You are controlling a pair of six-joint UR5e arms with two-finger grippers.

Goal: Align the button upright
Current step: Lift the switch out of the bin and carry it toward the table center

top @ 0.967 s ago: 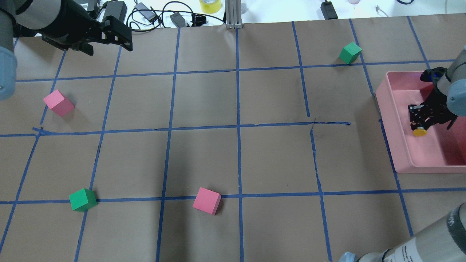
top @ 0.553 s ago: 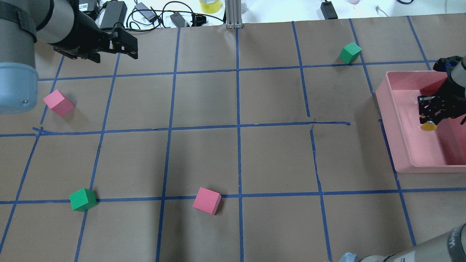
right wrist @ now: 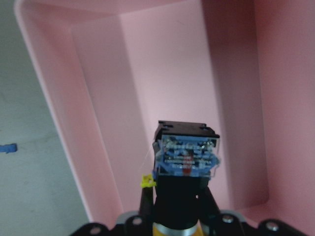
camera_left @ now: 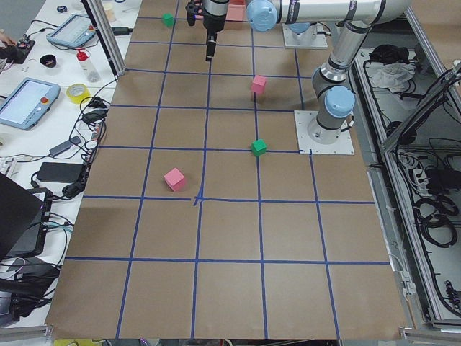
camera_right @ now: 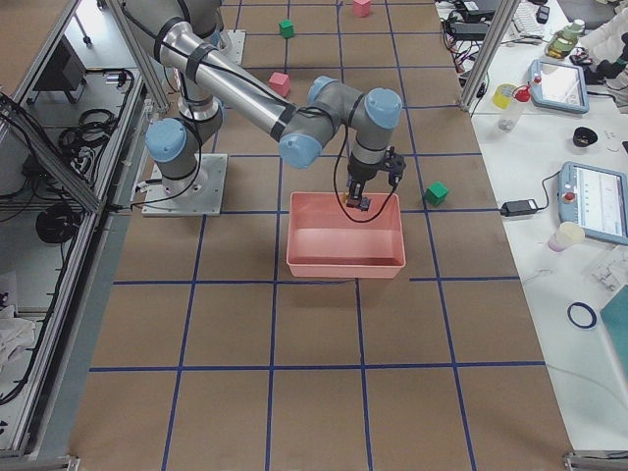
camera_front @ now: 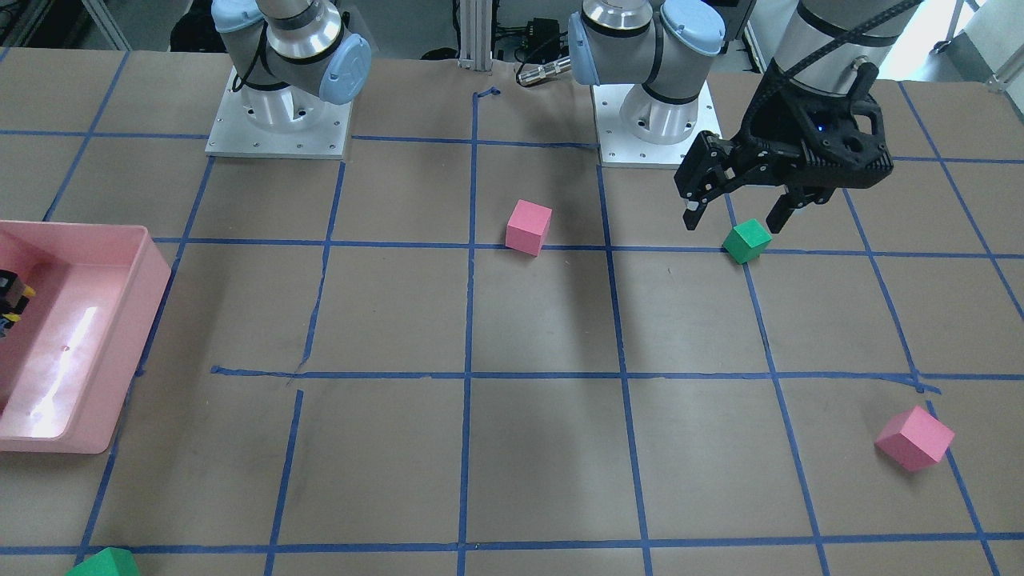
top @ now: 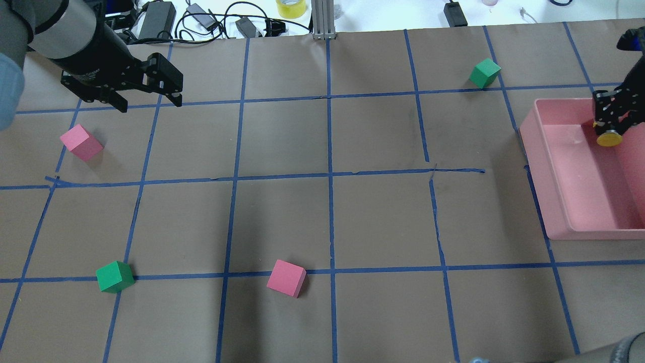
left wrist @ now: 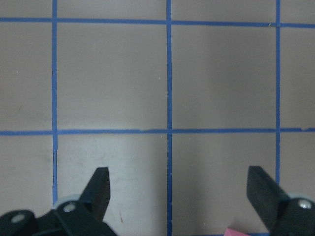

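Right wrist-mounted view shows the button (right wrist: 187,157) clamped by its black body between the right tool's (right wrist: 178,210) fingers. The yellow cap is nearest the palm and the contact block points away, toward the pink tray's (right wrist: 93,147) floor. Overhead, the button is over the tray's inside, near its far end wall. The left tool (top: 150,103) hangs spread wide and empty over the worktop (top: 327,222), well apart from the tray.
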